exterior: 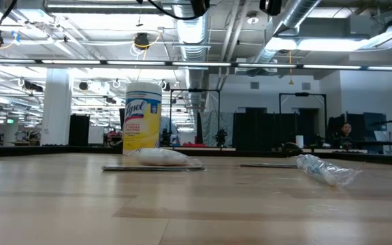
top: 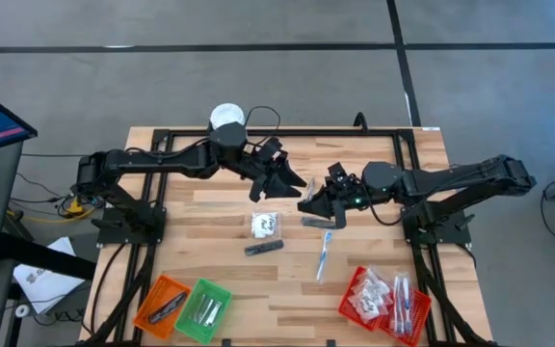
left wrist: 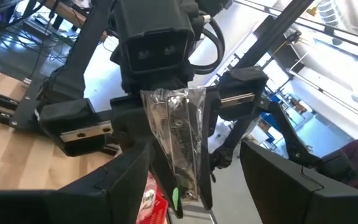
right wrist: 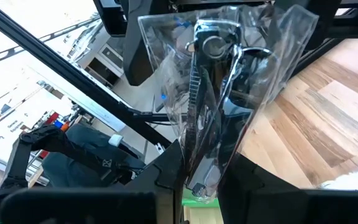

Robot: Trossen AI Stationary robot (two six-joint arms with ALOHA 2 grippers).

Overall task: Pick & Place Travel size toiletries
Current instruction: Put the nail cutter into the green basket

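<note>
My right gripper [top: 313,200] [right wrist: 207,163] is over the table's middle, shut on a clear-wrapped toiletry [right wrist: 219,74] with a dark and silvery piece inside. My left gripper [top: 285,181] [left wrist: 196,152] faces it from the left, open. Its fingers stand on either side of the wrapped toiletry [left wrist: 178,134] without touching it. Lying flat on the table are a white sachet [top: 266,225] [exterior: 158,156], a dark narrow item [top: 264,248], a small grey item [top: 314,222] and a slim wrapped stick [top: 324,255] [exterior: 325,170]. My right gripper pinches the wrapped toiletry between its two fingers [right wrist: 166,177] at the end nearest the wrist [right wrist: 204,171]. It comes roughly level from the table's right. The packet is lifted clear of the table and sticks out past the fingertips toward my left gripper.
A yellow canister with a white lid [top: 226,118] [exterior: 142,117] stands at the far edge. An orange basket [top: 162,304] and a green basket [top: 203,308] sit near left, and two red baskets [top: 366,292] [top: 410,308] near right, all holding items. Bare wood lies between them.
</note>
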